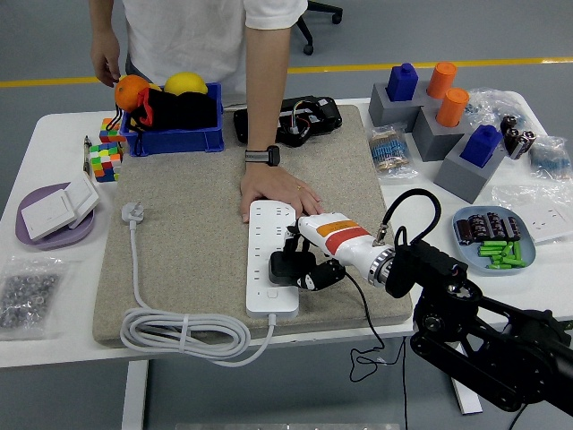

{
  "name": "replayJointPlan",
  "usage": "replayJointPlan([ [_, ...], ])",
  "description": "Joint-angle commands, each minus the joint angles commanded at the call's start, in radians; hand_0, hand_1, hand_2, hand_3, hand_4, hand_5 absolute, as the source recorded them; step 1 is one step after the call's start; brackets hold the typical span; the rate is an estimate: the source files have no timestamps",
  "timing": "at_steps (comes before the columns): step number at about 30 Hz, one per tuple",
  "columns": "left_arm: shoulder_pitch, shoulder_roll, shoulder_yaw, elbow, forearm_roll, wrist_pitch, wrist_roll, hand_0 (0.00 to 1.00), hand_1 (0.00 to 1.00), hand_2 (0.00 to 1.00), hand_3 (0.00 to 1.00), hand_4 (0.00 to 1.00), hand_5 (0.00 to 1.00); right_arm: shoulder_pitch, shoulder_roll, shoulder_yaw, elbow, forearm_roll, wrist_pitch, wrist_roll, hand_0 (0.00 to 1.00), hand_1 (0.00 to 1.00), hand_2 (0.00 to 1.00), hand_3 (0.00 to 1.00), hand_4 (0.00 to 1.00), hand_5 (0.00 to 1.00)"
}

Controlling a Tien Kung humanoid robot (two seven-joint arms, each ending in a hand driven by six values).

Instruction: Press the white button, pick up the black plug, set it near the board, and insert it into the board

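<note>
A white power strip (272, 260) lies on the beige mat (197, 224), its white button (272, 293) at the near end. My right hand (309, 264) is shut on the black plug (288, 266), which sits on the strip's right side over its sockets. I cannot tell whether the pins are in. The plug's black cord (372, 345) hangs off the table's front edge. A person's hand (276, 190) presses flat on the strip's far end. The left hand is out of view.
The strip's white cable (183, 333) coils at the mat's front left, with its white plug (132, 213) at the left. A blue bin (172, 121) with fruit stands at the back left; a tray of batteries (494, 240) is at the right.
</note>
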Motion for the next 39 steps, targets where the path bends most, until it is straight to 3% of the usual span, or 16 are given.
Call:
replayJointPlan([
  [21, 0.001, -0.002, 0.003, 0.0, -0.003, 0.0, 0.0, 0.81, 0.777, 0.732, 0.783, 0.589, 0.528, 0.014, 0.004, -0.037, -0.029, 0.01, 0.001, 0.003, 0.225, 0.284, 0.25, 0.475, 0.807, 0.002],
  [27, -0.001, -0.001, 0.003, 0.0, -0.004, 0.0, 0.0, 0.81, 0.777, 0.732, 0.783, 0.589, 0.528, 0.023, 0.007, -0.041, -0.024, 0.006, -0.003, 0.01, 0.252, 0.312, 0.272, 0.493, 0.818, 0.002],
  [28, -0.002, -0.001, 0.003, 0.0, -0.003, 0.0, 0.0, 0.81, 0.777, 0.732, 0.783, 0.589, 0.528, 0.025, 0.007, -0.042, -0.022, 0.006, -0.003, 0.009, 0.267, 0.356, 0.333, 0.507, 0.84, 0.002],
  [39, -0.001, -0.002, 0.004, 0.0, -0.004, 0.0, 0.0, 0.81, 0.777, 0.732, 0.783, 0.589, 0.529, 0.053, 0.017, -0.058, -0.023, 0.001, 0.005, -0.003, 0.26, 0.321, 0.309, 0.505, 0.831, 0.002],
])
